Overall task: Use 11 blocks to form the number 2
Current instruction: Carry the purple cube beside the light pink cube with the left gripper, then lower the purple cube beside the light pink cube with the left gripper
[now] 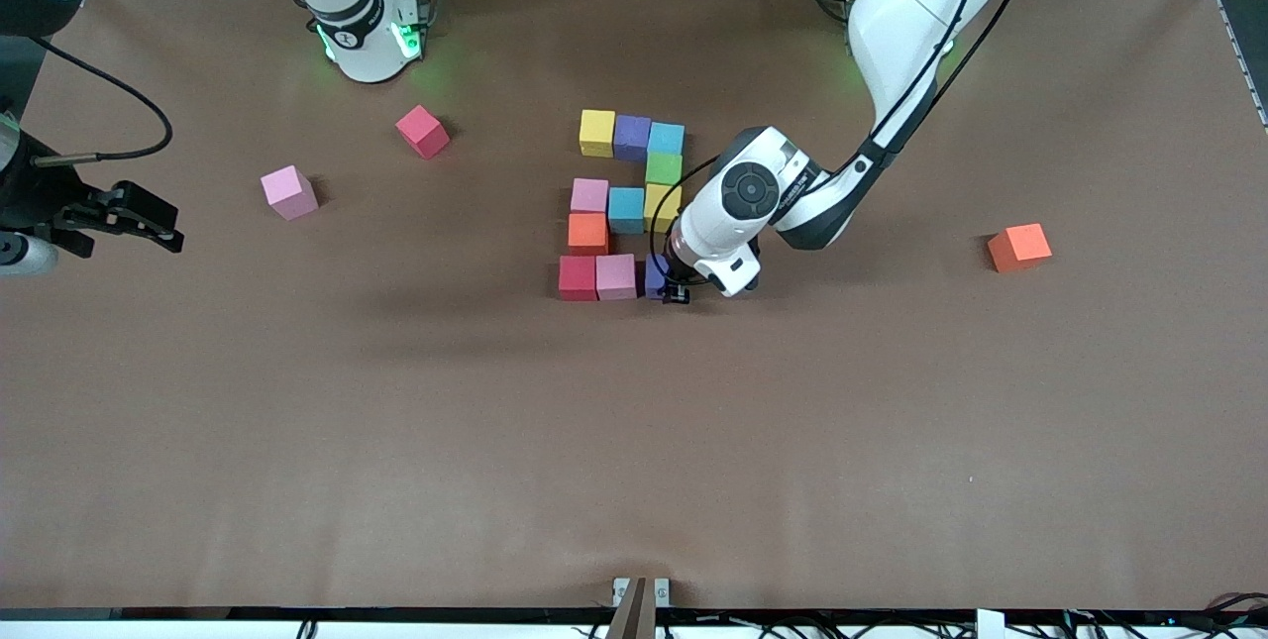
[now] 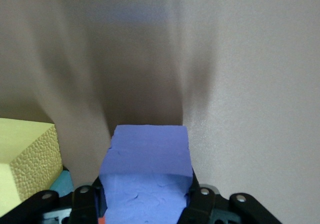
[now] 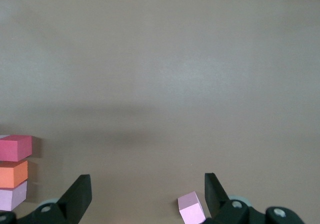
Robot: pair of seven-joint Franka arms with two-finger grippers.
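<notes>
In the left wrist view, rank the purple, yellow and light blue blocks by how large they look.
1. purple block, shut in the left gripper
2. yellow block
3. light blue block, a sliver

Nearness and cropping decide this.

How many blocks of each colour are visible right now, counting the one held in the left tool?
Yellow: 2
Purple: 2
Light blue: 2
Green: 1
Pink: 3
Orange: 2
Red: 2
Total: 14
</notes>
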